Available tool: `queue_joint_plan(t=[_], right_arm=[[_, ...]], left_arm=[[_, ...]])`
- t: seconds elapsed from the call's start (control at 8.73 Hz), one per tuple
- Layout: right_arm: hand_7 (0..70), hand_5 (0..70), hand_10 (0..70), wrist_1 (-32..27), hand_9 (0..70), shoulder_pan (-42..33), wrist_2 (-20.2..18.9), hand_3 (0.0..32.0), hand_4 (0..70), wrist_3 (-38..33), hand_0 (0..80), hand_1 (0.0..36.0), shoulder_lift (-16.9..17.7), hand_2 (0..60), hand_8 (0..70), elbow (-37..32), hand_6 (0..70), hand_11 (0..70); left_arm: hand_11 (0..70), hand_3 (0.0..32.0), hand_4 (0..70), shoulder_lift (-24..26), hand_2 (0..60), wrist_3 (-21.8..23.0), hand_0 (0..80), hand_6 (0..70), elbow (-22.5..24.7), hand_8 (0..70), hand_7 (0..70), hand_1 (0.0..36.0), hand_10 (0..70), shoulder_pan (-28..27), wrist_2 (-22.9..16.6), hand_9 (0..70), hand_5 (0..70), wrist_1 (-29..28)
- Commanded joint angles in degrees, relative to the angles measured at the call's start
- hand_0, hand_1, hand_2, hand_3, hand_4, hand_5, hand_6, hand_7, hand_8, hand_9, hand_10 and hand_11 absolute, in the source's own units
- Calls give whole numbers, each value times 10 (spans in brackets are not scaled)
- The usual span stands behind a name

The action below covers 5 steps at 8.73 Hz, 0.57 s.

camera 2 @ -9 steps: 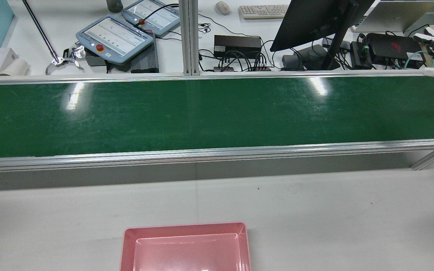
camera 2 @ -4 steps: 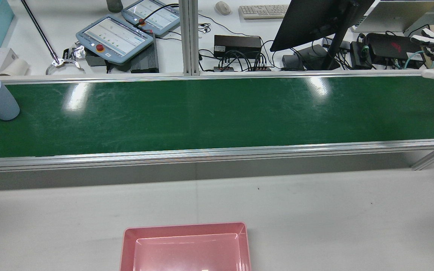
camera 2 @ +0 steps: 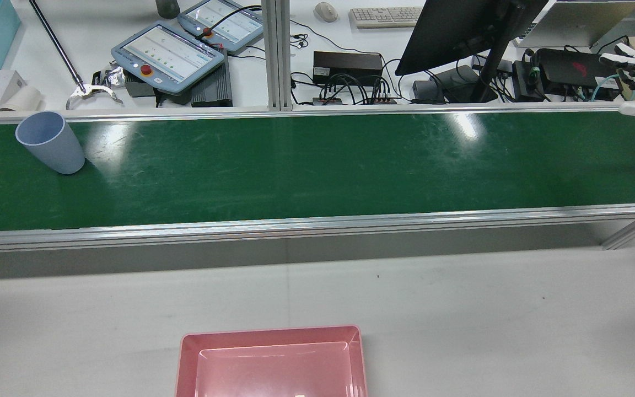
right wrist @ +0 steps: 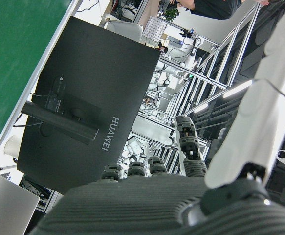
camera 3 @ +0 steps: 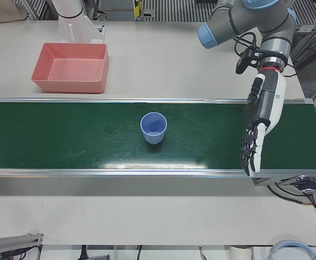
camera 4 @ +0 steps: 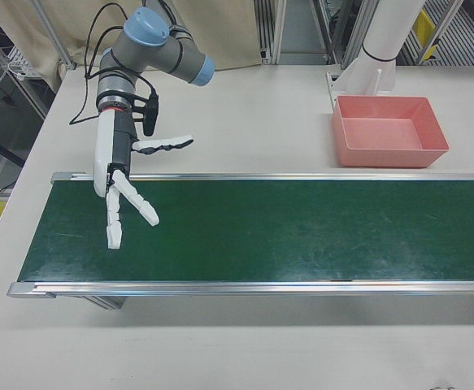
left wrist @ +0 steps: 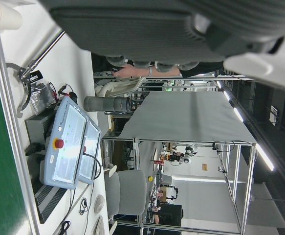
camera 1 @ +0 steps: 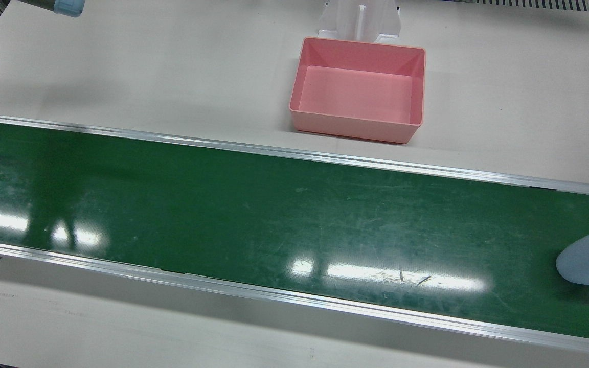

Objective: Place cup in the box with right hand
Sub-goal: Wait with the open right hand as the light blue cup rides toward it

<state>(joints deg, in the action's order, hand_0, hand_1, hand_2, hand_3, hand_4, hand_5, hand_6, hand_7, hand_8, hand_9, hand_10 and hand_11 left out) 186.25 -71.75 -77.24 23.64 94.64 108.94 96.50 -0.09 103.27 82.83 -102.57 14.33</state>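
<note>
The cup [camera 2: 50,141], pale blue and upright with its mouth up, stands on the green conveyor belt [camera 2: 317,165] toward the robot's left end, near the belt's far edge in the rear view. The right hand [camera 4: 121,191] hangs over the opposite end of the belt, fingers spread and holding nothing, so nearly the whole belt length separates it from the cup. The left hand [camera 3: 258,127] is the nearer one, held nearly level over its end of the belt, fingers straight and close together, empty. The pink box [camera 1: 358,89] sits empty on the white table [camera 1: 172,76] on the robot's side of the belt, roughly midway along it. No obstacle lies on the belt between cup and right hand.
</note>
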Motion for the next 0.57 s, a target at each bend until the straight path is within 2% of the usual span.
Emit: queue_joint_plan(t=[0.0,0.23,0.34,0.46], right_arm=[[86,43,25,0,60,1,-1,0,92,0,476,96,1,31,24,0,36,52],[60,38,25,-20,53,7,-2,0,55,10,451,89,3,80,21,-13,30,51],[57,43,21,-45,47,15,-2,0,47,11,469,106,3,83,17,-43,26,47],[53,42,19,-50,46,16,-2,0,49,11,467,95,3,56,16,-56,24,44]], left_arm=[[0,0,0,0,0,0,0,0,0,0,0,0,0,0,0,0,0,0],[0,0,0,0,0,0,0,0,0,0,0,0,0,0,0,0,0,0],[0,0,0,0,0,0,0,0,0,0,0,0,0,0,0,0,0,0],[0,0,0,0,0,0,0,0,0,0,0,0,0,0,-1,0,0,0]])
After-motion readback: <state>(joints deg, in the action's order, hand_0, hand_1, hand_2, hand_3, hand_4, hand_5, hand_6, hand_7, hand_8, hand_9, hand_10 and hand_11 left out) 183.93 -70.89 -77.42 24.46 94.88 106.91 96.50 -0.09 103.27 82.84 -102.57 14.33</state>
